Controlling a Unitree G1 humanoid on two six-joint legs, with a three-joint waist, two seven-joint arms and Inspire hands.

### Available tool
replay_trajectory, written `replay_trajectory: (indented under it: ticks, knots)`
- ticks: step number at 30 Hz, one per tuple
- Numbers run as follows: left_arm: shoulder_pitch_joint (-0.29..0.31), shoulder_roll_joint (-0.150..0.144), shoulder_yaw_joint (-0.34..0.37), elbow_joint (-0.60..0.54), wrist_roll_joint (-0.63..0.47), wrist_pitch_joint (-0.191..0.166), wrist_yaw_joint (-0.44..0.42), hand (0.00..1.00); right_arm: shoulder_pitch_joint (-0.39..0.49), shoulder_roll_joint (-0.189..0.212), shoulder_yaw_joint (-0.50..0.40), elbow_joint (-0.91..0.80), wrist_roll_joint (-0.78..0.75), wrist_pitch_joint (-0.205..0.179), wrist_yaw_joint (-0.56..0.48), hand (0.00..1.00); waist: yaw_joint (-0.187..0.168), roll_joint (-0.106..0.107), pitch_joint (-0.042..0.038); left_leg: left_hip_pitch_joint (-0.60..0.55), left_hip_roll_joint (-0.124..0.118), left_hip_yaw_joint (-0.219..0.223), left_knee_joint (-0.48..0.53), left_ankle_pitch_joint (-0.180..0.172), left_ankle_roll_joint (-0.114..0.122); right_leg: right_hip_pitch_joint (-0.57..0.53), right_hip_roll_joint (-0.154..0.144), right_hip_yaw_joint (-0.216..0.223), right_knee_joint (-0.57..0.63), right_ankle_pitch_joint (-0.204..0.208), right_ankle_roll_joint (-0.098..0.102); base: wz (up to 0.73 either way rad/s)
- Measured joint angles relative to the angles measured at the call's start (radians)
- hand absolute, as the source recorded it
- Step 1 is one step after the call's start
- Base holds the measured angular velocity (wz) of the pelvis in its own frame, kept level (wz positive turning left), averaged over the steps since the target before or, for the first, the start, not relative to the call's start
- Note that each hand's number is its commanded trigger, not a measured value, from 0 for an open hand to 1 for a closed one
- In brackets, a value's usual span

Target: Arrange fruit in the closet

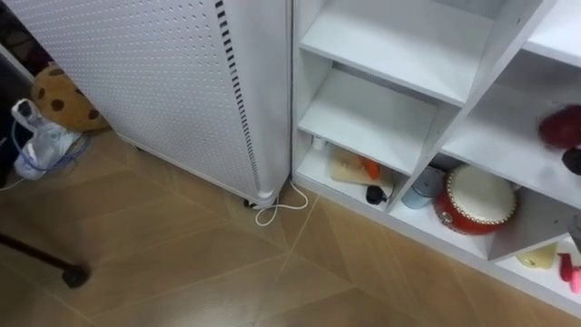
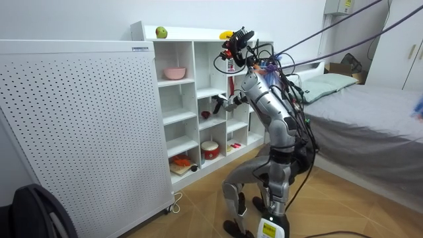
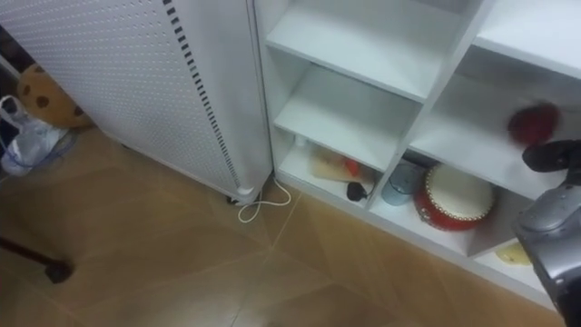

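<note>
Fruit [image 3: 534, 123] nr R hand [image 3: 552, 156].

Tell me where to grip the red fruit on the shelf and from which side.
Grip the red fruit across its round middle, coming in through the open front of the shelf: the board overhead likely blocks a top approach.

Panel [image 1: 163, 82] left of closet [image 1: 363, 118]

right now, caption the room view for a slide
humanoid crouched at the white closet, right hand near a dark red fruit
</note>
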Motion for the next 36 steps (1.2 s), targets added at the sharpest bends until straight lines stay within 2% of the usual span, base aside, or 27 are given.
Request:
replay_trajectory:
  ticks: [8, 13, 16, 20, 22, 25, 28, 30, 33, 36]
  knots:
    - [0.007, 0.003, 0.000, 0.000, 0.001, 0.000, 0.000, 0.00, 0.001, 0.000, 0.001, -0.002, 0.073, 0.000, -0.008, 0.00, 0.004, -0.002, 0.0002, 0.005, 0.001, 0.000, 0.020, -0.012, 0.002, 0.006, 0.003, 0.008, 0.015, -0.009, 0.006, -0.01]
    - [0.008, 0.029, 0.002, 0.001, 0.001, 0.000, 0.000, 0.00, 0.026, 0.000, 0.002, -0.001, 0.111, 0.000, -0.008, 0.00, 0.014, -0.001, 0.0001, 0.026, 0.001, -0.006, 0.020, -0.017, 0.003, 0.035, 0.004, -0.002, 0.008, -0.011, 0.004, 0.00]
    - [0.008, 0.031, 0.003, 0.003, 0.001, -0.001, 0.000, 0.00, 0.035, 0.000, 0.002, 0.000, 0.122, 0.000, -0.002, 0.00, 0.016, 0.000, -0.0003, 0.036, 0.000, -0.005, 0.018, -0.020, 0.005, 0.047, 0.001, -0.005, 0.004, -0.013, 0.008, 0.00]
    - [0.008, 0.031, 0.000, 0.026, 0.003, -0.002, -0.003, 0.00, 0.082, 0.000, 0.002, -0.001, 0.106, 0.000, 0.038, 0.00, 0.019, 0.014, 0.0006, 0.085, -0.005, -0.004, 0.011, -0.033, 0.008, 0.102, 0.000, -0.009, -0.009, -0.019, 0.017, 0.00]
    - [0.008, 0.030, -0.002, 0.037, 0.003, -0.007, -0.006, 0.00, 0.102, 0.000, 0.002, -0.004, 0.084, 0.000, 0.058, 0.00, 0.025, 0.023, 0.0017, 0.110, -0.004, -0.004, 0.008, -0.041, 0.010, 0.124, 0.004, -0.003, -0.015, -0.025, 0.027, -0.04]
    - [0.008, 0.031, -0.002, 0.042, 0.006, -0.009, -0.013, 0.00, 0.148, 0.000, 0.001, -0.031, 0.017, -0.001, 0.079, 0.00, 0.023, 0.039, -0.0013, 0.157, -0.005, -0.001, -0.026, -0.043, 0.009, 0.170, 0.006, -0.008, -0.053, -0.019, 0.035, -0.05]
    - [0.008, 0.030, -0.008, 0.071, 0.012, -0.024, -0.023, 0.00, 0.212, 0.000, 0.000, -0.078, -0.140, -0.003, 0.106, 0.00, 0.016, 0.045, -0.0014, 0.220, -0.001, 0.019, -0.061, -0.043, 0.011, 0.222, 0.014, 0.000, -0.089, -0.010, 0.039, -0.13]
    - [0.006, 0.016, -0.012, 0.106, 0.021, -0.032, -0.036, 0.00, 0.286, -0.003, -0.004, -0.142, -0.295, -0.006, 0.119, 0.00, 0.013, 0.047, -0.0017, 0.270, 0.001, 0.028, -0.094, -0.041, 0.016, 0.256, 0.042, 0.021, -0.124, 0.001, 0.048, -0.22]
    - [0.004, 0.012, -0.011, 0.130, 0.016, -0.053, -0.039, 0.00, 0.392, -0.003, -0.004, -0.248, -0.458, -0.021, 0.131, 0.00, 0.016, 0.051, -0.0034, 0.329, 0.032, 0.044, -0.140, -0.041, 0.014, 0.308, 0.074, 0.025, -0.185, 0.020, 0.046, -0.22]
    - [-0.006, -0.004, -0.014, 0.158, 0.019, -0.075, -0.039, 0.00, 0.493, -0.005, -0.004, -0.367, -0.623, -0.053, 0.165, 0.00, 0.009, 0.054, -0.0060, 0.392, 0.033, 0.055, -0.198, -0.035, 0.005, 0.355, 0.076, 0.024, -0.232, 0.034, 0.036, -0.18]
